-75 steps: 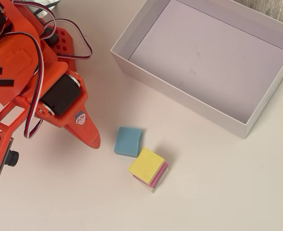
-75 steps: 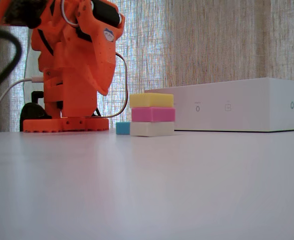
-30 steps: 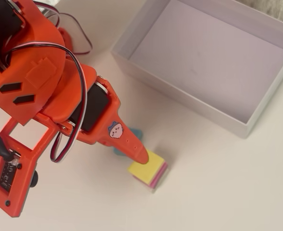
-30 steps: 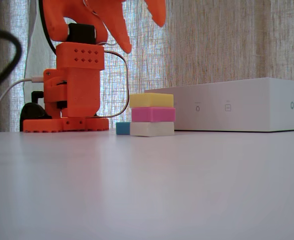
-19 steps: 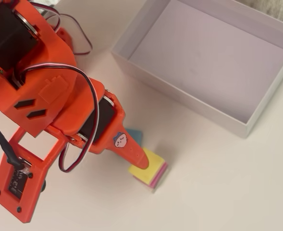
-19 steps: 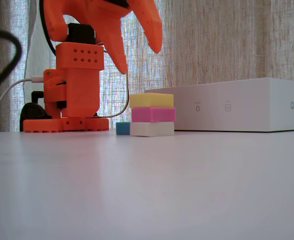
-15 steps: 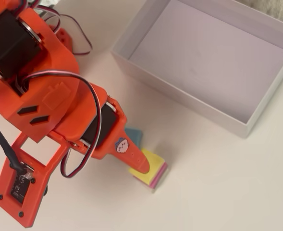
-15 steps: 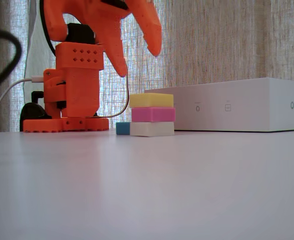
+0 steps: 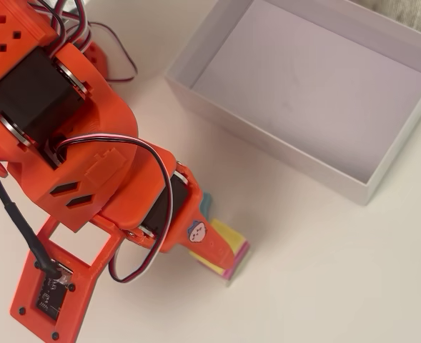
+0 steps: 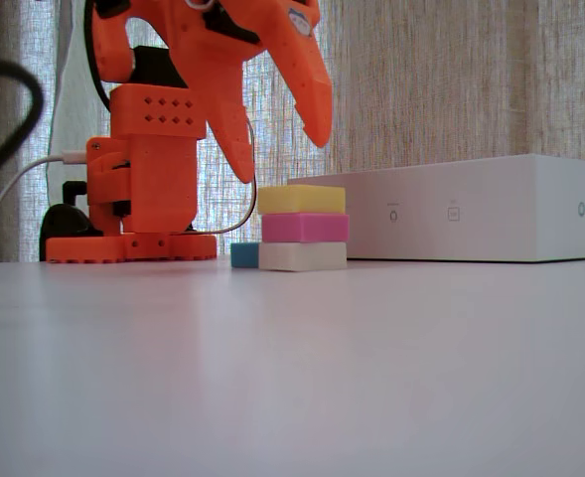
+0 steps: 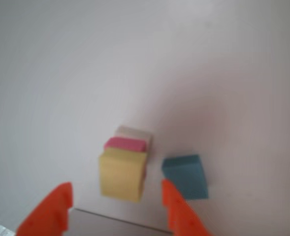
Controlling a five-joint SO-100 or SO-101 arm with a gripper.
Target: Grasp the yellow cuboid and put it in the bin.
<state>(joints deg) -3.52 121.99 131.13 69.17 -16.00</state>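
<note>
The yellow cuboid (image 10: 301,199) lies on top of a stack, over a pink block (image 10: 304,228) and a white block (image 10: 302,256). It also shows in the wrist view (image 11: 122,174) and, partly hidden under the arm, in the overhead view (image 9: 229,238). My gripper (image 10: 282,149) is open and empty, hanging just above the stack with a finger toward each side; in the wrist view (image 11: 115,188) the fingers frame the yellow cuboid. The bin (image 9: 267,139) stands empty at the upper right of the overhead view, and to the right behind the stack in the fixed view (image 10: 471,209).
A blue block (image 11: 185,177) lies on the table close beside the stack, seen also in the fixed view (image 10: 243,255). The orange arm base (image 10: 133,199) stands behind the blocks. A curtain forms the backdrop.
</note>
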